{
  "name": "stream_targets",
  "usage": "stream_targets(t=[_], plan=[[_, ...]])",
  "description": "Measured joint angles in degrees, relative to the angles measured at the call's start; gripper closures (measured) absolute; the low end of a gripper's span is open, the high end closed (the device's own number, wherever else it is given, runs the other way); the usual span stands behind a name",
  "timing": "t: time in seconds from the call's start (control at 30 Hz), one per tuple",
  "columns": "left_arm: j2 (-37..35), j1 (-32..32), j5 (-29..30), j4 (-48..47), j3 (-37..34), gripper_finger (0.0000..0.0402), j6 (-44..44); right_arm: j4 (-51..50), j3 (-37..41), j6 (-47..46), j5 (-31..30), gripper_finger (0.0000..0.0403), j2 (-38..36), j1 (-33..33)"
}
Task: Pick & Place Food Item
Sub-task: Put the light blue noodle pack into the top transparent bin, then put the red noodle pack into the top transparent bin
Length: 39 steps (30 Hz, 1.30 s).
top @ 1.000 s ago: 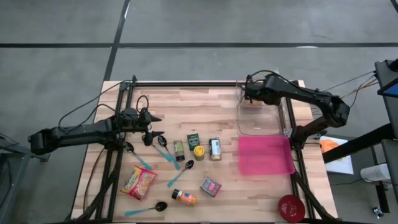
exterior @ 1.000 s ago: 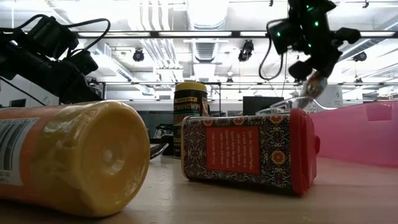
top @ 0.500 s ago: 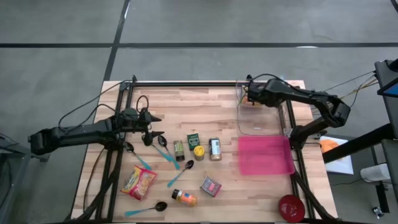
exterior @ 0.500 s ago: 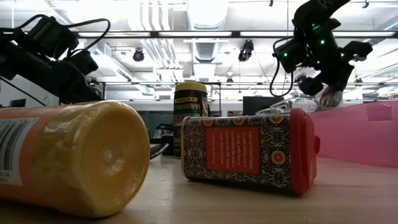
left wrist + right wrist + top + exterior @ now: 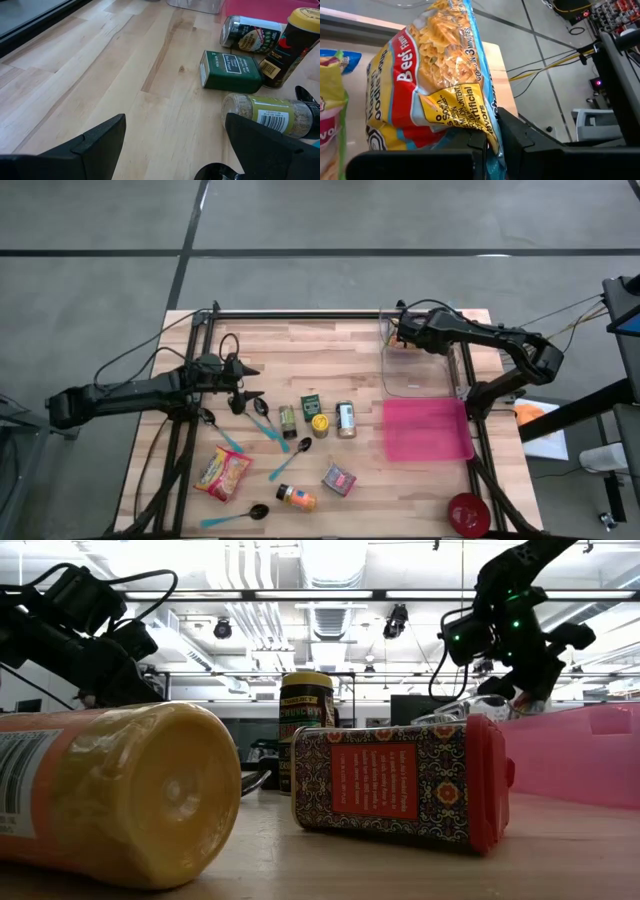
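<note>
The left gripper (image 5: 172, 145) stands open above the light wooden table (image 5: 90, 65). Ahead lie a green rectangular box (image 5: 230, 71), a clear herb jar (image 5: 267, 115), a printed can (image 5: 250, 34) and a yellow-capped bottle (image 5: 295, 42).

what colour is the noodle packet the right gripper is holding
Mostly red and yellow, with white lettering: the noodle packet shows best in the right wrist view.

several spoons (image 5: 292, 457), 2 noodle pkts (image 5: 223, 472), 2 bins (image 5: 428, 430), 1 red bowl (image 5: 467, 514).
</note>
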<state>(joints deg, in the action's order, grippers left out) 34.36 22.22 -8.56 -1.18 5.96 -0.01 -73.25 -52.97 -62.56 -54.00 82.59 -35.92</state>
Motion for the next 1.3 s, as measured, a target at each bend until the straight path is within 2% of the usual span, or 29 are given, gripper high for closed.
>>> stream_targets(t=[0.13,0.4,0.6,0.83,1.07,1.3], plan=[[0.01,0.02,0.0,0.0,0.0,0.0055,0.0,0.39,0.04,0.87,0.0,0.0359,0.0,0.0],[0.01,0.0,0.0,0.0,0.0,0.0055,0.0,0.39,0.07,-0.25,-0.09,0.0244,0.0,0.0],[0.01,0.01,0.0,0.0,0.0,0.0055,0.0,0.51,0.07,-0.02,-0.09,0.0192,0.0,0.0],[0.01,0.02,0.0,-0.01,0.0,0.0055,0.0,0.54,0.07,0.05,-0.09,0.0161,0.0,0.0],[0.0,0.02,0.0,-0.01,0.0,0.0055,0.0,0.01,-0.45,0.28,-0.04,0.0158,-0.04,0.02],[0.01,0.0,0.0,-0.01,0.0,0.0055,0.0,-0.29,-4.69,2.9,1.21,0.0158,-1.31,0.84]])
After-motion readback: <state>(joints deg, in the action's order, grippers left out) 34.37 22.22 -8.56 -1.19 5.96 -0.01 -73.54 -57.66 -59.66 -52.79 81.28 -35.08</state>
